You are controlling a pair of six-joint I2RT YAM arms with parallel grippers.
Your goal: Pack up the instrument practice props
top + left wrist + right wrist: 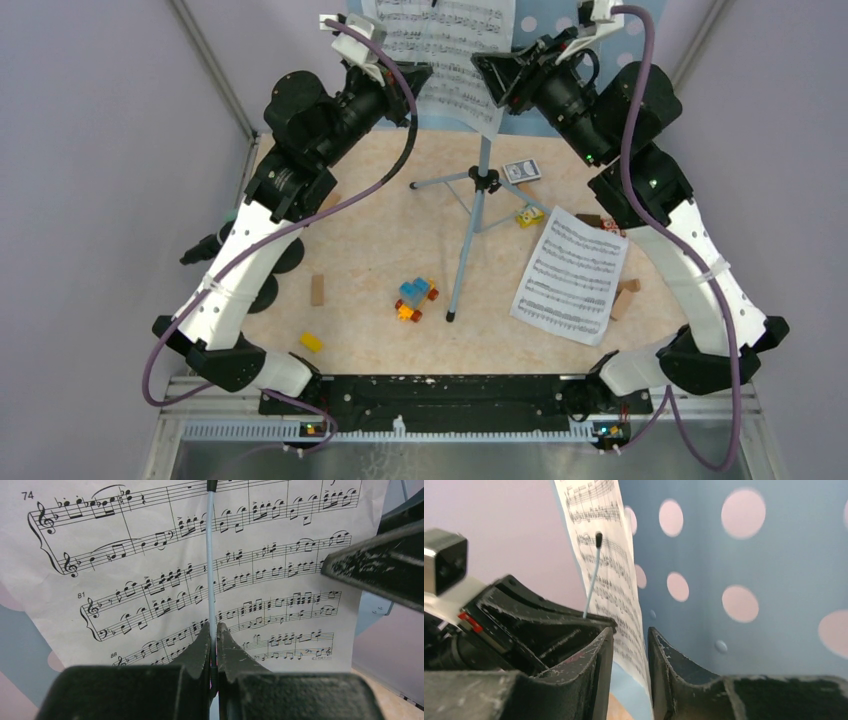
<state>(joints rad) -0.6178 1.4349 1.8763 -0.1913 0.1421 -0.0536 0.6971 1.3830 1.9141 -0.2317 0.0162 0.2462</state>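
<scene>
Left end effector fills the bottom of its own wrist view, pinched shut on the skinny pale-blue page-retainer wire that runs down the front of the sheet-music page on the stand. Right end effector has its jaws only a little apart, straddling the side edge of that same page, with the dotted blue back wall just behind. Looks to me like nothing is actually pinched there; the paper just passes through the gap.

The stand itself is upright on its tripod pole, back-middle of the table. A second page lies flat over on the right.

Stuff that could go sideways imo:
- If the left swings the wire off while the right isn't gripping, that page has nothing holding it and probably slides off the desk onto the table.
- If the right clamps and tugs while the wire presses the sheet down, you get a crease or a tear at the edge.
- Yanking hard on the wire up top could rock or tip the stand, since those tripod legs are thin.
- Both arms are crowded close together up there, so a careless swing could knock one into the other.
</scene>
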